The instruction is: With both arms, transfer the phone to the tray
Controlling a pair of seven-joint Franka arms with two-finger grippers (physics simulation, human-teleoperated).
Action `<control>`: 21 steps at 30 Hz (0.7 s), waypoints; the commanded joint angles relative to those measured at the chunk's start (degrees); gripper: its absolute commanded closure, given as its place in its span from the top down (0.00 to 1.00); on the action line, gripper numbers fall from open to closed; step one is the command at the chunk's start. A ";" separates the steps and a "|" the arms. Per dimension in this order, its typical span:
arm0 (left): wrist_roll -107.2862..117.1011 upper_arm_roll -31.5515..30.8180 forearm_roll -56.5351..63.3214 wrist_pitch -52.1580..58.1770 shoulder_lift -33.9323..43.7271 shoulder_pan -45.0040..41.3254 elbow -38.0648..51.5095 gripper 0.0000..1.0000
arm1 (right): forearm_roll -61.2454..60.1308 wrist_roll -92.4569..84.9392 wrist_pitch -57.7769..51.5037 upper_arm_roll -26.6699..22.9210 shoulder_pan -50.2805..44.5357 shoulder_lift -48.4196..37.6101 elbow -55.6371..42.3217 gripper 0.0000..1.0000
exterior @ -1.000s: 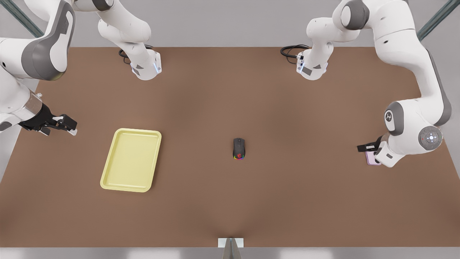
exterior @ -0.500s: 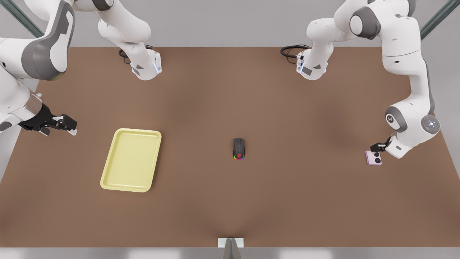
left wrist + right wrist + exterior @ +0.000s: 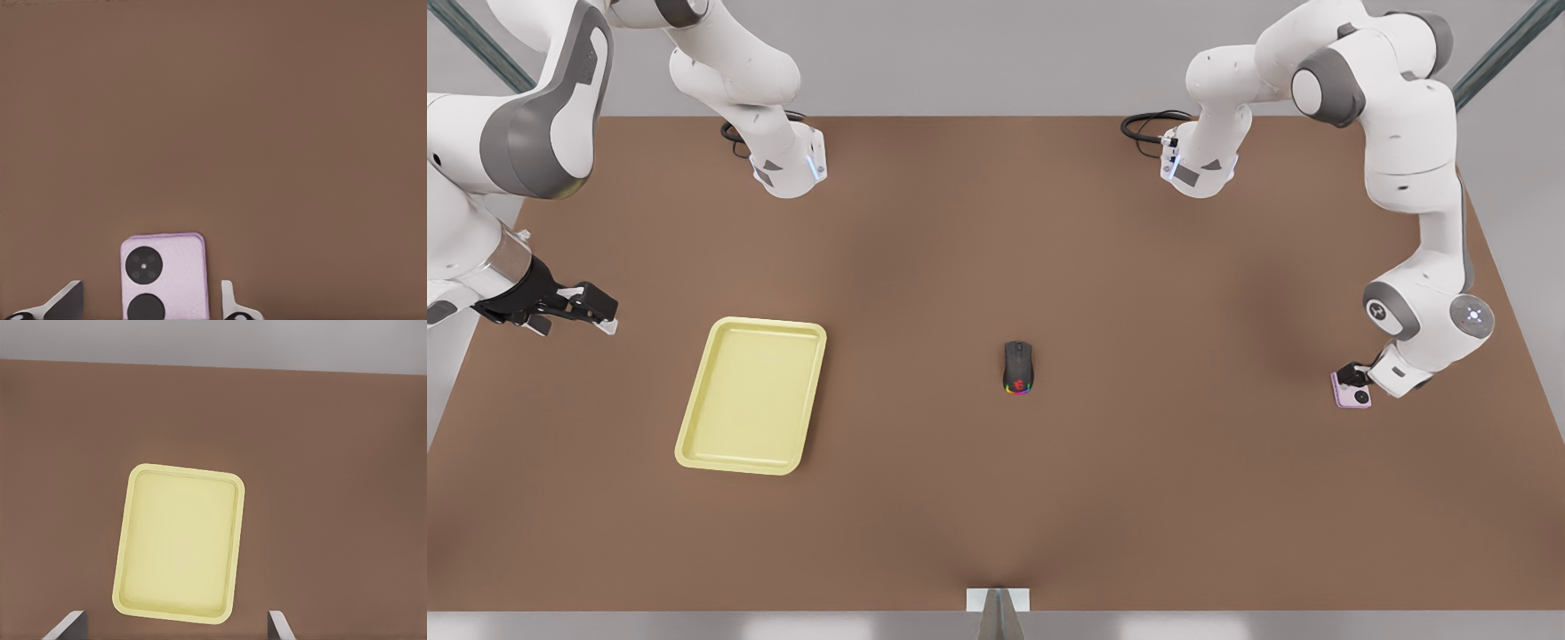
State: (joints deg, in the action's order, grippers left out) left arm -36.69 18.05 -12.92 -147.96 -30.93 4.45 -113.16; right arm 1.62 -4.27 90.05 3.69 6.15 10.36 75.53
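- I'm watching the left claw point(image 3: 1352, 372) hovering right over the phone point(image 3: 1352, 391), fingers point(image 3: 67, 301) spread wide either side of it — gripping nothing.
- The phone is lying flat on the counter point(image 3: 1138, 267), well apart from the tray point(image 3: 751, 396), beyond the mouse point(image 3: 1017, 366); its long axis is running between the fingers.
- The right claw point(image 3: 591, 307) is waiting near the tray, open and empty.
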 commanded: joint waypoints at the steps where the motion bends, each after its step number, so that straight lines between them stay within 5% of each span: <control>1: -9.01 0.06 -0.18 -1.54 -0.18 0.03 0.05 1.00 | -0.04 -0.21 -0.05 0.01 0.00 -0.08 -0.03 1.00; 21: -9.10 -1.61 -6.41 -3.65 -4.49 2.40 0.84 1.00 | -0.13 -0.21 -0.05 0.01 0.00 -0.08 -0.03 1.00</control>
State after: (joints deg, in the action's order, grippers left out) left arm -43.17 16.48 -18.56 -151.03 -35.30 6.80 -112.47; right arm 1.59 -4.40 90.07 3.69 6.15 10.36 75.53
